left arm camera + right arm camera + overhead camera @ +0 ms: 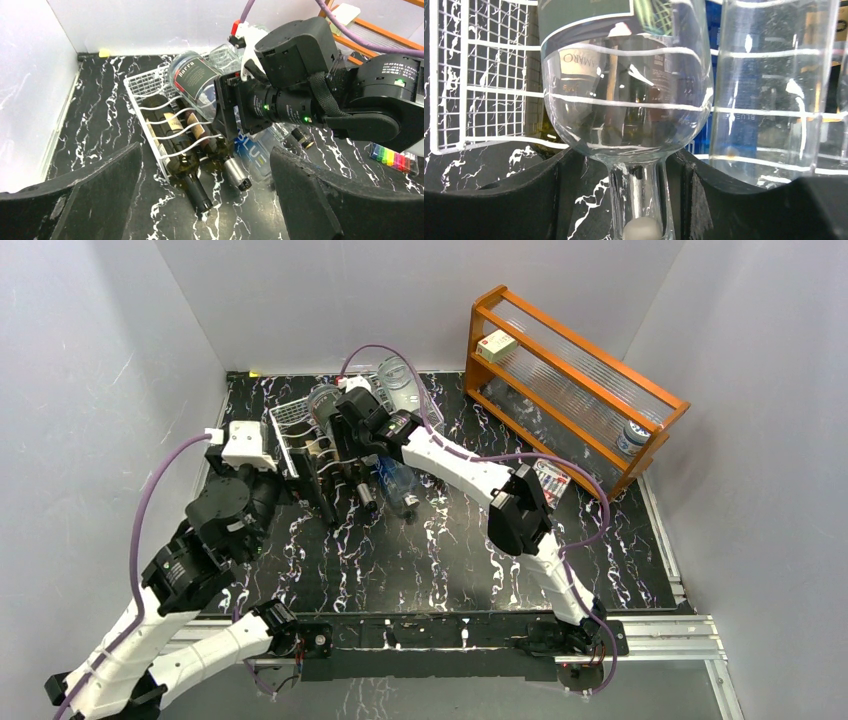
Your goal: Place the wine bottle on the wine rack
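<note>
- A black table (420, 560) veined in white lay between plain white walls, and on it stood the wine rack (290, 430), with an orange wooden shelf (580, 370) well to the right of the rack.
- The wine bottle (192, 80), clear glass with a dark label, lay tilted over the rack's top tier, its base toward the rack's mesh back and its neck pointing out past the rack's front.
- The right pincer (636, 190) stood part open around that neck, a finger on either side just under the shoulder.
- The left pincer (207, 160) hung in front of the rack, spread wide and holding nothing.
- Dark bottles (182, 150) lay in the rack's lower tier, necks sticking out of its front. A clear bottle with a blue label (255, 150) lay just to their right in the same tier.
- The step in hand looked like the placing itself: the bottle had reached the rack but the pincer was still around its neck. Whether the glass bore on the wavy rods could not be told.
- The next move would call for settling the body into one dip of the top rods, then parting the fingers further and drawing back along the neck's line, away from the rack's front, without nudging the blue-labelled neighbour.
</note>
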### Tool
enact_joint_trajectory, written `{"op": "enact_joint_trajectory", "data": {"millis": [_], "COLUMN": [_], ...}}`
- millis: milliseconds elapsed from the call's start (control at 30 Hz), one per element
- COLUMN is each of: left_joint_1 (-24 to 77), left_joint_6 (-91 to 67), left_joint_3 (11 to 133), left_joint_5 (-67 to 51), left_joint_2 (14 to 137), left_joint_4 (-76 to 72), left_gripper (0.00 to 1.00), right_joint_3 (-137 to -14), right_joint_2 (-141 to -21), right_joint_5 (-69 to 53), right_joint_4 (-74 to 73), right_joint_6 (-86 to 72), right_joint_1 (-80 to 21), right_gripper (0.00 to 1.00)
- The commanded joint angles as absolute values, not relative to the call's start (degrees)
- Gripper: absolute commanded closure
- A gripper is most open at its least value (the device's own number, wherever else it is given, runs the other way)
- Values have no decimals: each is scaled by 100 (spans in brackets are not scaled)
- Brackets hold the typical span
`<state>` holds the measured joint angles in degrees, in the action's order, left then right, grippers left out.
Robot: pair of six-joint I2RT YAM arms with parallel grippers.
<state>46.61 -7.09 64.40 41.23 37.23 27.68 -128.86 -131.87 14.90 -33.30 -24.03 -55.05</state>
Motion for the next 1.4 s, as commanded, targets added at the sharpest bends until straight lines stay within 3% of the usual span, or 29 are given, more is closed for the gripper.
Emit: {"op": "enact_joint_trajectory", "data": {"millis": [0, 133, 267, 367, 567, 800, 900, 1067, 1200, 1367], "left_joint_1": [4648, 4649, 4649, 4645, 4644, 4649, 4647, 4649, 4648, 4648], "left_joint_6": [-1359, -1666, -1690, -1664, -1503, -1540, -1553, -1531, -1486, -1398], "left_joint_3": [6612, 6468, 6408, 6420, 6767, 6809, 6824, 6915, 6904, 6950], "left_joint_5": [4102, 3592, 3274, 3027, 2974, 3293, 3406, 3598, 3603, 3523], "left_joint_2": [3909, 3838, 3761, 3702, 4038, 4145, 4142, 4060, 3893, 3869], "left_joint_4": [3042, 3018, 3006, 3012, 3479, 3568, 3584, 3653, 3613, 3613], "left_gripper": [2, 2, 2, 2, 2, 2, 2, 2, 2, 2], "right_joint_3": [-13191, -12895, -12373, -11807, -10540, -10624, -10686, -10713, -10550, -10602], "right_joint_2": [-12939, -12773, -12595, -12374, -11885, -12034, -12110, -12060, -11830, -11624], "right_joint_5": [1683, 1655, 1613, 1614, 1785, 1834, 1839, 1750, 1687, 1837], "right_joint_4": [-2213, -2010, -1642, -1174, 207, 349, 328, 272, 357, 61], "right_joint_6": [-2353, -2443, -2583, -2776, -2997, -3018, -3062, -3120, -3080, -2962], "right_joint_1": [-5413, -5380, -5369, -5369, -5378, -5378, -5377, -5379, -5370, -5365], "right_gripper": [29, 37, 59, 68, 75, 74, 69, 38, 19, 8]}}
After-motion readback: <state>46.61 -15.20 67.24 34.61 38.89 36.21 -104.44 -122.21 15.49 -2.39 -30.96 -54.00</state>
